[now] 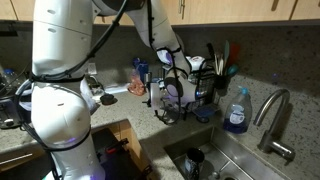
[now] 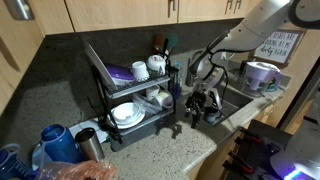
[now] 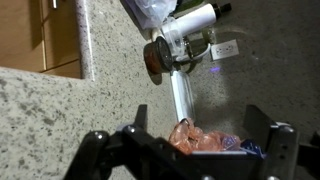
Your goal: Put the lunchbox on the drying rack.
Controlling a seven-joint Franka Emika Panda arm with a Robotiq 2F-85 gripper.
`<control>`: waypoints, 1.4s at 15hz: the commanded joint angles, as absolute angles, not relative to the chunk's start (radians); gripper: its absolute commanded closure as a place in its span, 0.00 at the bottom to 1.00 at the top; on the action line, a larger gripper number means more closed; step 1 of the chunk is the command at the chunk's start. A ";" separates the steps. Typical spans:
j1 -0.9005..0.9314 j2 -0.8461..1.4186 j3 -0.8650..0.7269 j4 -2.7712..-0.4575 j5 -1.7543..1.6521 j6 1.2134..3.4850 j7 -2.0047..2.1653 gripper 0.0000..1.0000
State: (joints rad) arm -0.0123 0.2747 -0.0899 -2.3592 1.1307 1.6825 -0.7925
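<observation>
The black wire drying rack [image 2: 128,95] stands on the granite counter and shows in both exterior views [image 1: 200,85]. It holds plates, cups and a purple bowl. A small whitish container [image 2: 160,98] sits at the lower tier's near end; I cannot tell for sure that it is the lunchbox. My gripper [image 2: 205,100] hangs just beside the rack's end, over the counter by the sink [image 1: 170,92]. In the wrist view its fingers [image 3: 200,118] are spread wide with nothing between them.
A steel sink [image 1: 215,160] with a faucet [image 1: 272,115] and a blue soap bottle [image 1: 237,110] lies beside the rack. A mug [image 2: 260,72] stands in the sink. An orange plastic bag [image 3: 195,135] and a silver flask [image 3: 185,30] lie along the counter.
</observation>
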 commanded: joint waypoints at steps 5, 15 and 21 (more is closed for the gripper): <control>0.055 0.009 -0.005 -2.523 0.966 1.978 -0.670 0.00; 0.110 -0.174 0.101 -2.587 0.728 2.109 -0.534 0.00; 0.142 -0.241 0.122 -2.583 0.569 2.086 -0.414 0.00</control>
